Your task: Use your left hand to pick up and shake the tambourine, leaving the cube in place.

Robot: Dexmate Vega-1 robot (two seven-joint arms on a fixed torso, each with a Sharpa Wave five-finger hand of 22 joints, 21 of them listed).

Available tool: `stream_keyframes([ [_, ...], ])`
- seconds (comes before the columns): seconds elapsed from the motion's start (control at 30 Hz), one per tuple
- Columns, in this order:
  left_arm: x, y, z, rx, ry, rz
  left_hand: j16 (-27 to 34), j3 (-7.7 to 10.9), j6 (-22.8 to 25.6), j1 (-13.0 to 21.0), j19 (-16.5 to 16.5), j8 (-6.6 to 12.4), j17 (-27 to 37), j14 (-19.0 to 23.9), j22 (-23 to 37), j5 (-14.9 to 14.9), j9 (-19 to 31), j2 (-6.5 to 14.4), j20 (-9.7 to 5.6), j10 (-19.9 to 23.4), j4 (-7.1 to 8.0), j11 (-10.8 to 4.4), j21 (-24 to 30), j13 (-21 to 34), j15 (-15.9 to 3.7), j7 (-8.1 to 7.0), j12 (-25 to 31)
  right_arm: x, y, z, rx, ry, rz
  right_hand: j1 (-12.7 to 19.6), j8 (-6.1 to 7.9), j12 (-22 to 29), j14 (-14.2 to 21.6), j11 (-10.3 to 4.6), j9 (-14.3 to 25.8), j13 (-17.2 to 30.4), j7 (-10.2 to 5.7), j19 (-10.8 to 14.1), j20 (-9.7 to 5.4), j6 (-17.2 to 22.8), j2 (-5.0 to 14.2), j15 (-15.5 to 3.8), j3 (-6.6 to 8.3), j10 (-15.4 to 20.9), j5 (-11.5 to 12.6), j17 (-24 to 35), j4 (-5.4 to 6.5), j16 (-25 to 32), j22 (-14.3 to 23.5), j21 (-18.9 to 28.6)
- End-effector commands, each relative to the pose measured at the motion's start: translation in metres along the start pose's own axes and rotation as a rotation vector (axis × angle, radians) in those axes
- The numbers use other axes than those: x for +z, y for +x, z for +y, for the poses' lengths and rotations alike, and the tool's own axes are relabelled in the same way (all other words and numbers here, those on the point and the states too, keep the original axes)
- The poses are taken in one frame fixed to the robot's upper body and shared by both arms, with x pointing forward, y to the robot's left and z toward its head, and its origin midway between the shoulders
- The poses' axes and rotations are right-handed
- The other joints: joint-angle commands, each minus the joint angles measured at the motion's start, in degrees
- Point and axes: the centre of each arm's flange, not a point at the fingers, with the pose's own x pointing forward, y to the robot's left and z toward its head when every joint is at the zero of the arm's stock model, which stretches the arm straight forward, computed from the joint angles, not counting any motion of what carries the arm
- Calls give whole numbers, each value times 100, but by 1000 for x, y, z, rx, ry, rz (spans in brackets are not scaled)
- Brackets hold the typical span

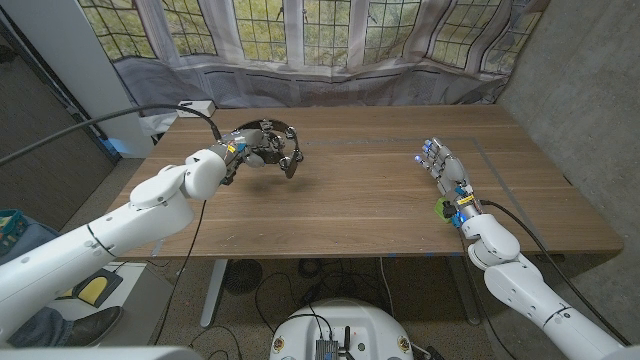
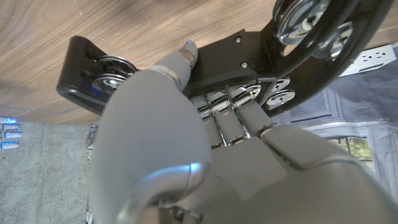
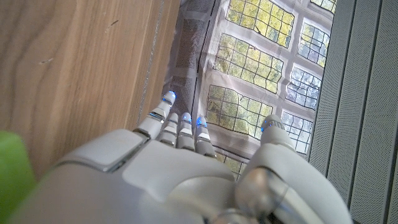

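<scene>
We see the left hand (image 1: 262,150) above the far left part of the wooden desk (image 1: 360,210), and it holds the black crescent-shaped tambourine with silver metal jingles (image 1: 284,152). The tambourine is lifted off the desk, and its dark shadow lies on the wood just below it. In the left wrist view, the fingers (image 2: 233,115) are closed around the black frame of the tambourine (image 2: 224,59), and the thumb tip presses on the flat side of the frame. Pairs of round jingles show in the slots on both ends of the frame in this view.

The right hand (image 1: 440,165) is above the right part of the desk, well apart from the tambourine. Its fingers are stretched out straight toward the far edge and a little spread, and it holds nothing. In the right wrist view, the fingers (image 3: 180,127) of the right hand (image 3: 180,174) point to the far edge of the desk, with small blue lights on the tips.

A small green cube (image 1: 442,209) sits on the desk just beside the right wrist, on the side toward the middle of the desk. Part of it is hidden by the wrist, so we cannot tell if they touch. In the right wrist view a green blurred shape (image 3: 12,171) appears near the back of the hand.

Behind the desk there is a grey cloth backdrop printed with leaded windows (image 1: 330,35).
</scene>
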Motion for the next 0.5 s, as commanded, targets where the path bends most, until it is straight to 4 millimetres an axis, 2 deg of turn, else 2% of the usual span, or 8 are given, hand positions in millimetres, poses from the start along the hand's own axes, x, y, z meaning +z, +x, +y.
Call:
stream_keyframes([
  [0.03, -5, 5, -16, -41, -3, 11, 41, 136, 5, -219, 0, 26, 10, 330, 10, 26, 30, 350, 27, 71, 96, -21, 41, 13, -383, 31, 10, 0, -4, -3, -7, -4, 8, 30, 16, -29, 22, -4, 28, 23, -13, 27, 27, 54, 1, 25, -16, 30, 11, 25, -4, -10, 12, -16],
  [0.5, 1, 9, -38, -72, 53, -48, 49, 136, 18, -184, -28, 31, 36, 291, 11, 22, 30, 359, 36, 77, 83, -5, 51, 10, -380, 26, -11, 3, -4, -3, -3, -7, 7, 31, 17, -30, 20, -2, 28, 23, -10, 27, 27, 56, 0, 23, -18, 28, 11, 25, -4, -11, 12, -15],
])
